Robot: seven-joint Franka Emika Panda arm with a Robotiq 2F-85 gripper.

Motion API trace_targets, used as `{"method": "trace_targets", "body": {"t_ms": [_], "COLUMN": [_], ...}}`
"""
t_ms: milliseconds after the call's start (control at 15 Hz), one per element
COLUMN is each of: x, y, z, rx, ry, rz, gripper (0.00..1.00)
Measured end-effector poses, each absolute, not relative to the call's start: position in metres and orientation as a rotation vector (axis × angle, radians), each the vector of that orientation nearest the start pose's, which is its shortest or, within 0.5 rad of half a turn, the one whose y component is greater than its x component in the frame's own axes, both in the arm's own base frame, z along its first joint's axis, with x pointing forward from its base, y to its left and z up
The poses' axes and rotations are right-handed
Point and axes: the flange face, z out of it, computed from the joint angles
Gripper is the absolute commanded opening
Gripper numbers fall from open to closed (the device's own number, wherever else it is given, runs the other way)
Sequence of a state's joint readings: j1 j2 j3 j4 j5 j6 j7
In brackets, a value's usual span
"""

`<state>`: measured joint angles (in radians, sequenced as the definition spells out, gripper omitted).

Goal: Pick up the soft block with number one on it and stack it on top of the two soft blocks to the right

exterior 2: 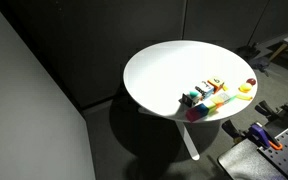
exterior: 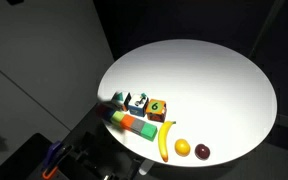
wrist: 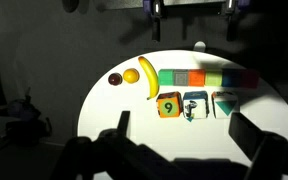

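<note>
My hand hangs back from the blocks, its fingers spread wide with nothing between them. In the wrist view they frame the bare top of the round white desk.

The number-one block, white with a teal triangle, sits flat on the desk at one end of a row of three cubes, the right-hand end as my wrist view shows it. Being a cube, it has no long axis. Its sides line up square with the row, and I cannot read its number.

Just beside it stands the teal block with a white patch, then the 6 block, green and orange. The row runs parallel to a long multicoloured bar close by. A banana, an orange and a dark fruit lie past the bar's end.
</note>
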<state>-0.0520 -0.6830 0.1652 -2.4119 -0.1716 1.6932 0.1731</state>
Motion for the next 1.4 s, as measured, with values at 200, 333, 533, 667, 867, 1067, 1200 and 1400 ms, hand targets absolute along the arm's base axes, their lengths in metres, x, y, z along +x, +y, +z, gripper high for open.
{"method": "trace_targets", "body": {"t_ms": [200,333,533,667,867,1067,1200,1400], "x": [0.341,0.341,0.341,0.341,0.341,0.348,0.357,0.374], "y": [0.032,0.032,0.032,0.032,0.032,0.037,0.042,0.051], "z": [0.541,0.541,0.541,0.541,0.541,0.539,0.538,0.535], "rx": [-3.416,-3.416,-3.416,-3.416,-3.416,-3.408,-3.398,-3.377], "ry": [0.127,0.127,0.127,0.127,0.124,0.090,0.058,0.010], "rz": [0.013,0.013,0.013,0.013,0.015,-0.031,-0.082,-0.165], "gripper": [1.00,1.00,1.00,1.00,1.00,1.00,1.00,1.00]}}
